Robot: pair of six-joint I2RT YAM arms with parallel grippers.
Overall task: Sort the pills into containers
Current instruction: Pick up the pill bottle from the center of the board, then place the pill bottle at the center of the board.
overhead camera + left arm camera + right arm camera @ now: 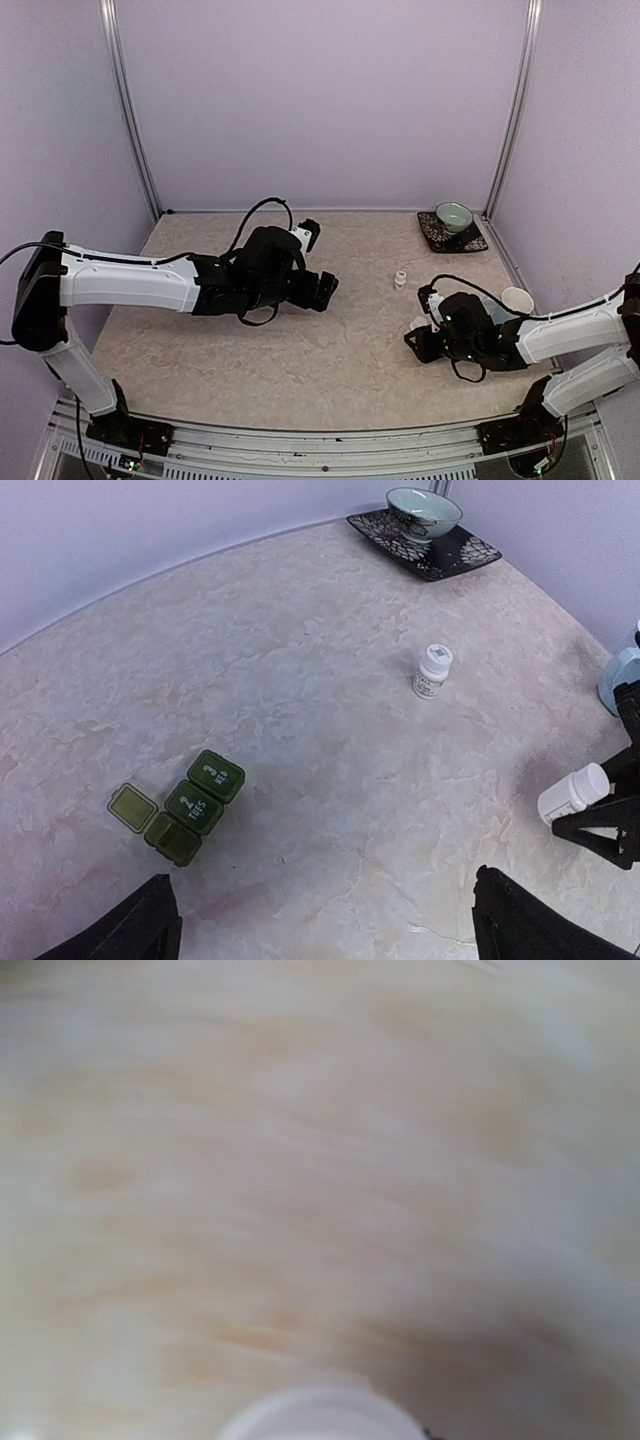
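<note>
- L jaws: spread wide; fingers (140, 930) sit at the bottom corners of L wrist view, over the counter (330, 780).
- R jaws: either side of a tilted white bottle (573, 793), seen from L wrist view. Firm pinch or not, can't tell.
- R wrist view: all blur, just counter close up + a white curve at its bottom edge.
- The containers (190, 805): dark green 3-cell strip just ahead of L jaws, mid-counter, well off every edge. End cell's lid lies open; other two shut ("2 TUES", "3 WED"). Only L wrist view shows it; in top view the L arm (150, 283) covers that spot.
- Upright bottle (400, 280): btwn strip & back R corner.
- Mug (517, 299): by R edge. Bowl (453, 215) on saucer (470, 240): back R corner.
</note>
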